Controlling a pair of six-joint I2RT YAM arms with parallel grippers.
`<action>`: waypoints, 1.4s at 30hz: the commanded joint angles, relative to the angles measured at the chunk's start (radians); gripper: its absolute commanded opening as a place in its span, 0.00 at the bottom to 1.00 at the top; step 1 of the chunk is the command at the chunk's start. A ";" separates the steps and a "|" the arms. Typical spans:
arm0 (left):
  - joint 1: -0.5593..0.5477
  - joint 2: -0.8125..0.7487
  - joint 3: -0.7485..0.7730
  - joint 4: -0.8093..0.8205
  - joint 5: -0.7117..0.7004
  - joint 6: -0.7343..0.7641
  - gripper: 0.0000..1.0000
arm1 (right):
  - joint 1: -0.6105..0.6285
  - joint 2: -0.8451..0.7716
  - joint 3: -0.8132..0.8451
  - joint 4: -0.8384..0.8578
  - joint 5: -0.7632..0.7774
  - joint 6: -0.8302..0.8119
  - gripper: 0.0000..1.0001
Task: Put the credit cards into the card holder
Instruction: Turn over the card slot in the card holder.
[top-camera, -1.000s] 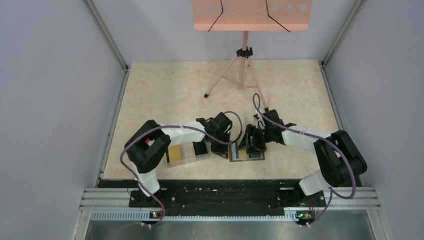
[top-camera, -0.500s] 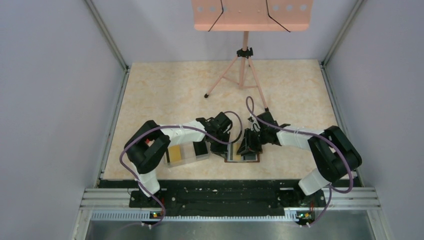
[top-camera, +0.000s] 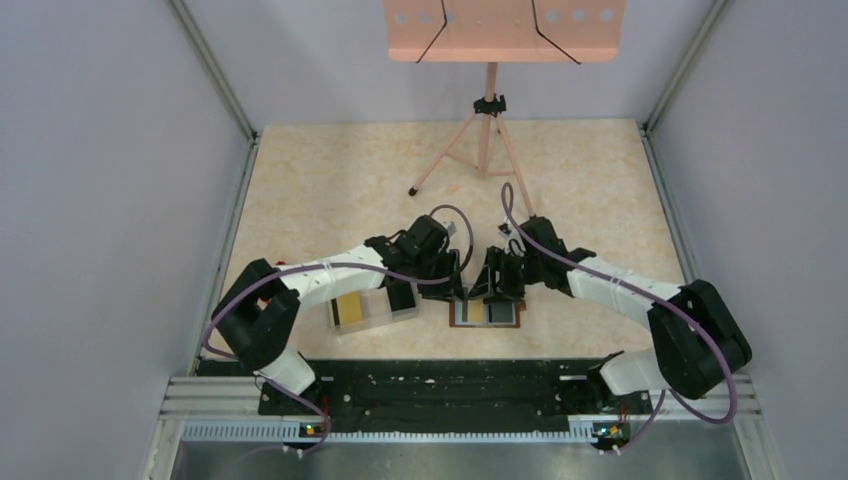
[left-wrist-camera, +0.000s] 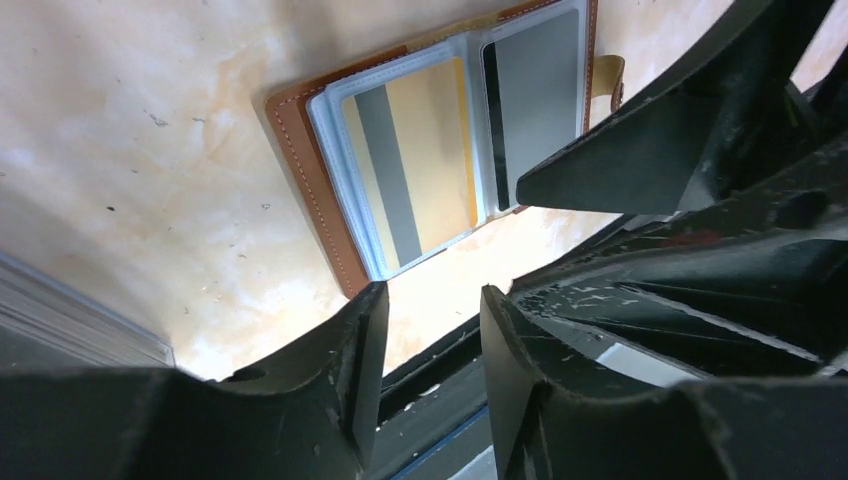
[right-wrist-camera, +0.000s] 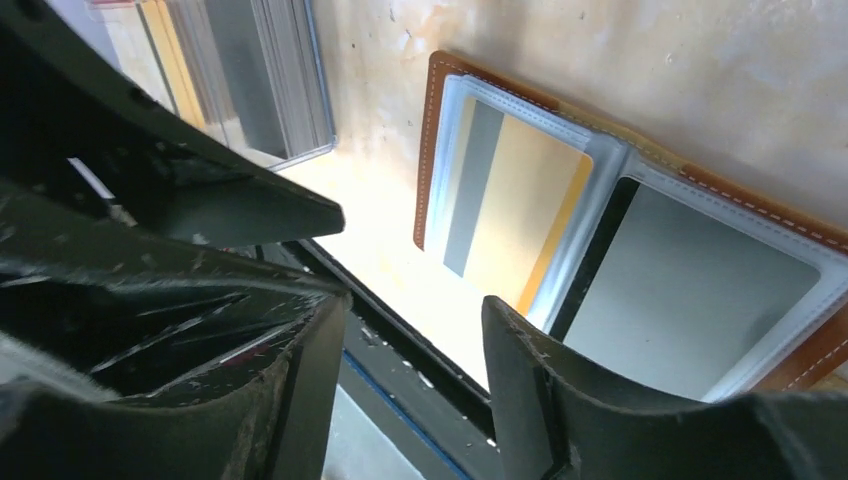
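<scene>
The card holder (top-camera: 485, 313) lies open and flat on the table near the front edge, brown leather round pale clear sleeves (left-wrist-camera: 300, 150). A yellow-gold credit card (left-wrist-camera: 430, 150) sits in its left sleeve, a dark grey-black one (left-wrist-camera: 540, 100) in its right sleeve; the right wrist view shows the same gold card (right-wrist-camera: 520, 210) and dark card (right-wrist-camera: 690, 290). My left gripper (left-wrist-camera: 432, 295) hovers open and empty just above the holder's left side (top-camera: 447, 282). My right gripper (right-wrist-camera: 415, 300) hangs open and empty over the holder's far edge (top-camera: 497, 282). The two grippers are close together.
A clear plastic tray (top-camera: 375, 318) left of the holder holds yellow cards (top-camera: 350, 308) and black cards (top-camera: 402, 296); its corner shows in the right wrist view (right-wrist-camera: 250, 80). A pink tripod stand (top-camera: 487, 130) stands at the back. A black rail (top-camera: 460, 385) runs along the front edge.
My left gripper has opened and drawn back up from the holder's left page. My right gripper has shifted and lifted off the holder, which now lies flat with both sleeves showing.
</scene>
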 joint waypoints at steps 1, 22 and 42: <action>0.022 -0.025 -0.068 0.185 0.089 -0.088 0.45 | 0.001 -0.031 0.014 0.014 0.014 0.010 0.45; 0.043 0.105 -0.136 0.311 0.109 -0.139 0.45 | -0.039 0.148 -0.055 0.028 0.059 -0.062 0.00; 0.039 0.046 -0.061 0.165 0.075 -0.114 0.00 | -0.045 -0.011 -0.002 -0.027 0.060 -0.040 0.00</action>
